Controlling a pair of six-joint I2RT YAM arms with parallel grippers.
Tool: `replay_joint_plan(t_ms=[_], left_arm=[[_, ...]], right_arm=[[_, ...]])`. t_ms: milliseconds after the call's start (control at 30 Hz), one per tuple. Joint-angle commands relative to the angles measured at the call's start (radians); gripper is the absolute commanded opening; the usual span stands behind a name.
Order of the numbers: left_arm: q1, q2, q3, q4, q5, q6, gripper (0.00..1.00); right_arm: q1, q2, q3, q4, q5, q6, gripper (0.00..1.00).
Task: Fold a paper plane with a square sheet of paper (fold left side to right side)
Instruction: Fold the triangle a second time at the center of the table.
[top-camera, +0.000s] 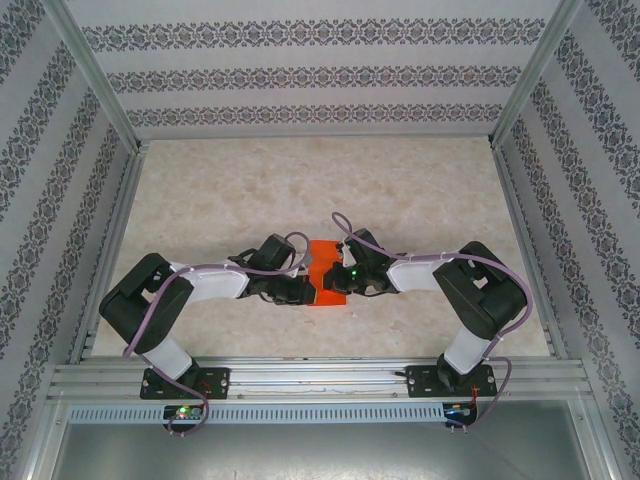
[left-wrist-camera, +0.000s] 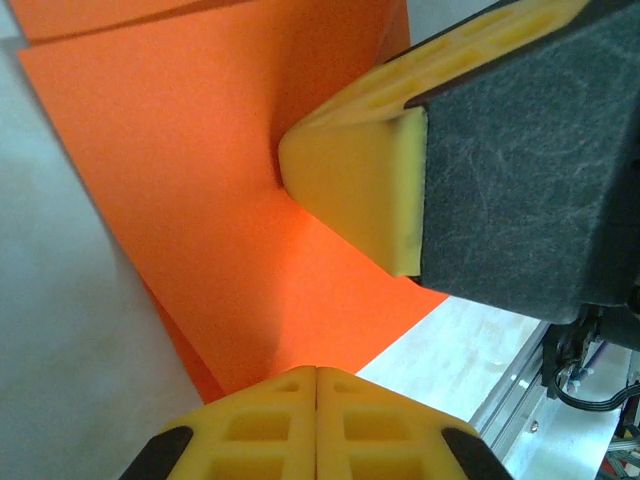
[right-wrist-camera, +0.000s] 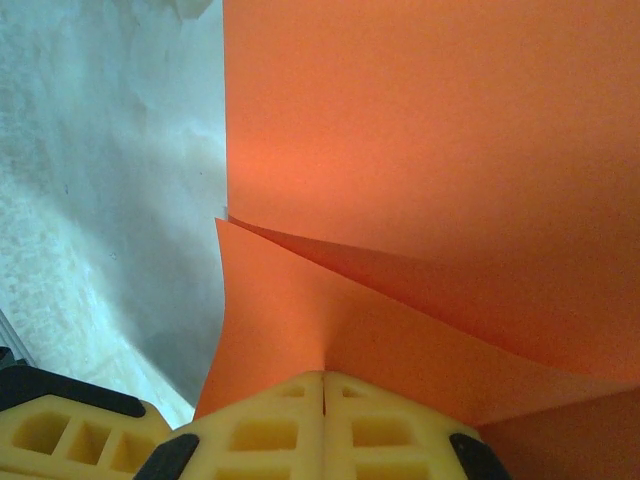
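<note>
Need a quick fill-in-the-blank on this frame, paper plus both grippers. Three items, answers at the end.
1. The square sheet of paper is coloured ___.
2. The left gripper has its yellow fingers ___.
3. In the left wrist view, the right gripper touches the ___ with its fingertip.
Missing words: orange; shut; paper.

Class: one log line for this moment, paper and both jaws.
thin orange-red square paper sheet partly folded | left gripper jaws shut on edge | right gripper jaws shut on raised flap
</note>
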Motion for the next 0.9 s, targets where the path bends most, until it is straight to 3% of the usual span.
replay_joint_plan(t_ms=[0,867], left_arm=[[-0.015,0.025,0.001,0.043,0.013,-0.018,0.07],[-0.019,0.035,-0.056,0.072,-0.015,-0.043,0.07]], right_arm=[[0.014,0.014,-0.027,-0.079,0.007,-0.024,0.0],[0.013,0.018,-0.015,-0.093,0.0,-0.033,0.0]])
